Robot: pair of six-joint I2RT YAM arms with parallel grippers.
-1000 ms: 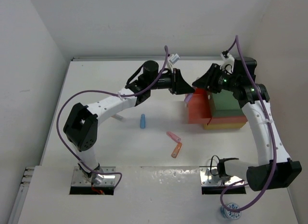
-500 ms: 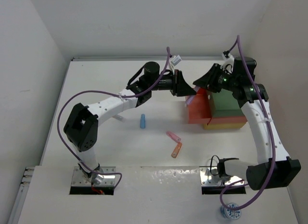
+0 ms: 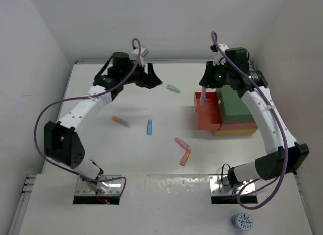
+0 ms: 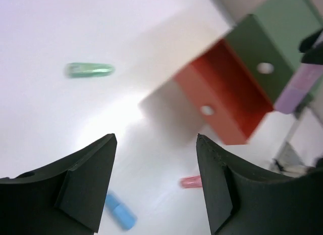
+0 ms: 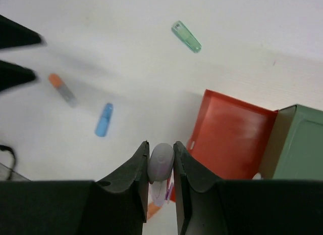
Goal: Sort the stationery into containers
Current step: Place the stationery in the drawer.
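My right gripper [image 3: 204, 88] is shut on a purple marker [image 3: 202, 97], held upright above the far-left edge of the red-orange tray [image 3: 208, 116]; in the right wrist view the marker [image 5: 161, 161] sits between the fingers. The red-orange tray sticks out left from under the green tray [image 3: 234, 106], with the yellow tray [image 3: 237, 128] at the bottom. My left gripper [image 3: 154, 79] is open and empty, up over the far middle of the table, left of a mint green marker [image 3: 173, 89]. A blue marker [image 3: 150, 126], a pink marker [image 3: 181, 143] and an orange marker [image 3: 185, 157] lie on the table.
An orange-and-grey marker [image 3: 120, 121] lies left of the blue one. The left wrist view shows the mint marker [image 4: 90, 69], the red-orange tray [image 4: 222, 93] and the purple marker [image 4: 298, 88]. The back wall runs close behind both grippers.
My left arm has swung left and back, away from the trays, with its jaws open. My right gripper has stayed about in place with the purple marker. The mint green and orange-grey markers now show.
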